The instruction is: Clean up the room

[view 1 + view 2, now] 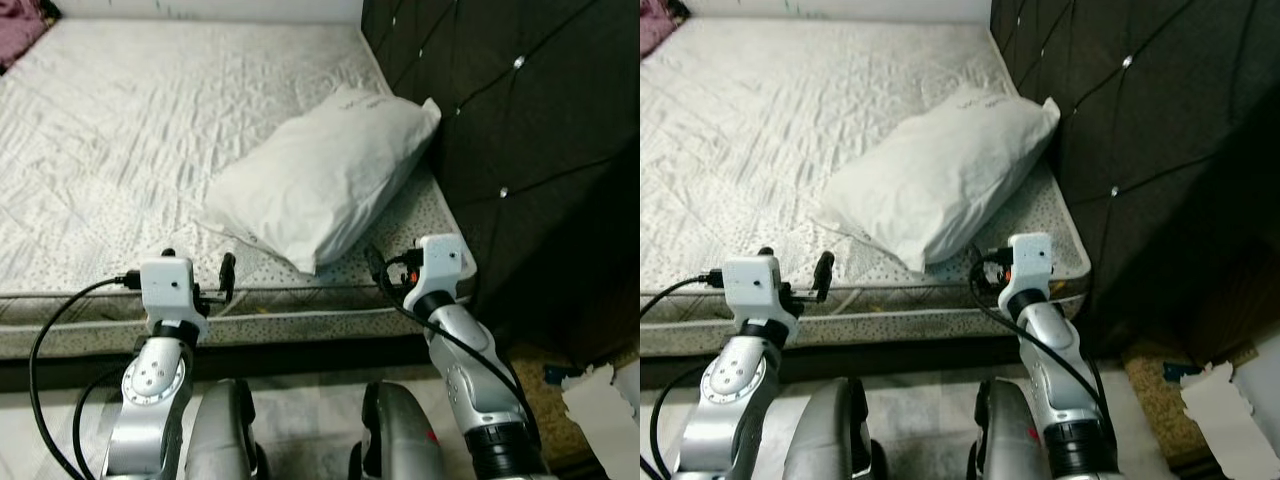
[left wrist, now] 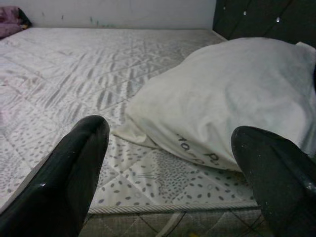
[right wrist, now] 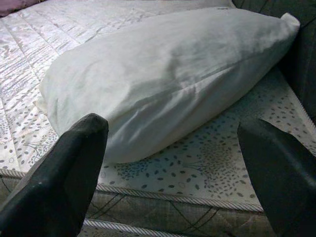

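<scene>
A plump white fabric pillow (image 1: 320, 180) is seen lying on the bare quilted white mattress (image 1: 110, 150) of the bed, near its front edge and in the corner by the dark tufted headboard (image 1: 500, 110), against which one pillow corner is pressed. The left gripper (image 1: 197, 270) and the right gripper (image 3: 173, 163) are held level with the mattress's front edge, short of the pillow. The black fingers (image 2: 64, 173) of both are spread apart, with nothing grasped.
</scene>
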`<state>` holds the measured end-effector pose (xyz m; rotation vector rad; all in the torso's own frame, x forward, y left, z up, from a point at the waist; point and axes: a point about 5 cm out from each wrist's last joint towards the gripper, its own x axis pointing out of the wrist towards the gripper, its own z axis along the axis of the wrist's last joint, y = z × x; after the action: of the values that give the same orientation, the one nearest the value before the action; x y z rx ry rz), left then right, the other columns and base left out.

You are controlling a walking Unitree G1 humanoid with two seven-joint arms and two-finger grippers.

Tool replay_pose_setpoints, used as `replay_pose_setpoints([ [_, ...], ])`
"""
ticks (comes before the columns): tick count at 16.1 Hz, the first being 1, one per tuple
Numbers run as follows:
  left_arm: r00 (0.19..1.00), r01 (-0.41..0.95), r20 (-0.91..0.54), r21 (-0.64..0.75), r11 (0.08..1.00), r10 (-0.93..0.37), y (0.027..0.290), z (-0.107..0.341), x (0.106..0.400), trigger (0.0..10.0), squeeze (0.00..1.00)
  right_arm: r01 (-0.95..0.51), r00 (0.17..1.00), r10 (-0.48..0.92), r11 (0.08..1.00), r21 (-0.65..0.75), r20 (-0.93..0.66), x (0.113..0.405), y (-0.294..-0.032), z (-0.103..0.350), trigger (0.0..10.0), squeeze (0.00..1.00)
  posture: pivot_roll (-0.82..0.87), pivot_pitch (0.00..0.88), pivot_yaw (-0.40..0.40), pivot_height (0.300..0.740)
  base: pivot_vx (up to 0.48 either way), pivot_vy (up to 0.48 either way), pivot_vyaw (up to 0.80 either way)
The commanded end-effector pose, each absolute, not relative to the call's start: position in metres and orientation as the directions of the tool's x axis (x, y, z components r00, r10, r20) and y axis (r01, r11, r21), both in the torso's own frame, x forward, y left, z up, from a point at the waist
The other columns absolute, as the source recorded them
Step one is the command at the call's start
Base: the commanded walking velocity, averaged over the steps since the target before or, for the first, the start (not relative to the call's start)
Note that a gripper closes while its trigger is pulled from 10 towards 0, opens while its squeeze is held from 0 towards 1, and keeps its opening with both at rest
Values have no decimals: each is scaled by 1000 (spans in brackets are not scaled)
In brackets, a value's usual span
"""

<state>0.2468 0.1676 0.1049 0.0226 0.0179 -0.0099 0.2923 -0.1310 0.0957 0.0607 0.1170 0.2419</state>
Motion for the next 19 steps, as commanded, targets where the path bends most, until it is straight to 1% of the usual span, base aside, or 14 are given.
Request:
replay_pose_setpoints([
  [1,1000,16,-7,21,1000,-16,168,108,248,10000,0,-234,965,242,969,79,-104,293,-132,97,10000,0,-102,22,-32,582,0,0,0],
  [2,1000,23,-4,20,1000,-23,167,108,248,10000,0,-235,965,242,969,79,-103,293,-132,97,10000,0,-102,16,-30,582,0,0,0],
  [4,999,34,0,19,999,-34,167,109,248,10000,0,-237,964,245,968,81,-103,293,-131,97,10000,0,-102,16,-30,582,313,0,0],
  [19,999,38,-20,20,999,-38,167,107,249,10000,0,-247,963,254,966,80,-94,294,-129,98,10000,0,-102,18,-22,582,336,0,0],
])
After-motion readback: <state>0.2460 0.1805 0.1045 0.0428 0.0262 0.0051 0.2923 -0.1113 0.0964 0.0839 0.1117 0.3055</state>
